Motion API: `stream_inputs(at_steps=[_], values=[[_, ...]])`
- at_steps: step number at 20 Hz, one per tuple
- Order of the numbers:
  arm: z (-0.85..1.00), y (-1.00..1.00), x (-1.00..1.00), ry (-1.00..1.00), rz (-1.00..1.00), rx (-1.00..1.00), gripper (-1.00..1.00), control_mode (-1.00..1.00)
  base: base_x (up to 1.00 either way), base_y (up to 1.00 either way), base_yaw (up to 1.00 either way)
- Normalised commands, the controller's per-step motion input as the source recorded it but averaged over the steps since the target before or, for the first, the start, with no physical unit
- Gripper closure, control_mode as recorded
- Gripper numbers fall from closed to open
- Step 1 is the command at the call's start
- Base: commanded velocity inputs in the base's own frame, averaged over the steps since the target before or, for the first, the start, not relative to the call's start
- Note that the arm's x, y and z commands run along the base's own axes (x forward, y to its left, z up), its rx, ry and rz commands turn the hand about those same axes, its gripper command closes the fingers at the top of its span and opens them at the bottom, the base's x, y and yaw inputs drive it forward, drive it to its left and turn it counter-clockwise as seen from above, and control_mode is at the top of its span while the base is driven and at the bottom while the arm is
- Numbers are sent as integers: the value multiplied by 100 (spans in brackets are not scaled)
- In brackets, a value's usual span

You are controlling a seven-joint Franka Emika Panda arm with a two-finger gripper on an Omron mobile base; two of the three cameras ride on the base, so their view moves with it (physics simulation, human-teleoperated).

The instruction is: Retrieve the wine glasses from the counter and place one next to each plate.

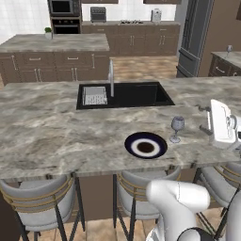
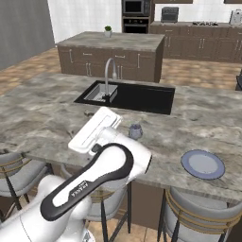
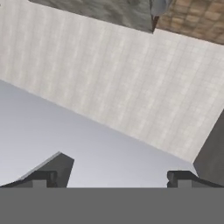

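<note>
Plainly, the gripper (image 3: 112, 177) stands wide open, its fingertips holding and touching nothing.

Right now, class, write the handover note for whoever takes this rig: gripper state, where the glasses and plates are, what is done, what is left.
Gripper: open, holding nothing, pointing away from the island.
Navy-rimmed plate on the island near the stools; one wine glass stands upright just beside it. That setting looks done.
Pale blue plate lies further along the same island edge with no glass beside it.
Second wine glass stands on the far counter.
Left: fetch that glass and set it beside the pale blue plate.
</note>
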Motion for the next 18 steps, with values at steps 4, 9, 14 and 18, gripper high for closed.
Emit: stream_inputs(at_steps=[4, 9, 14, 18], values=[[44, 46, -14, -3, 0, -4, -100, -100, 0, 0, 0], [0, 0, 0, 0, 0, 0, -100, 100, -83, 75, 10], [0, 0, 0, 0, 0, 0, -100, 100, -100, 100, 9], [0, 0, 0, 0, 0, 0, -100, 100, -100, 100, 20]])
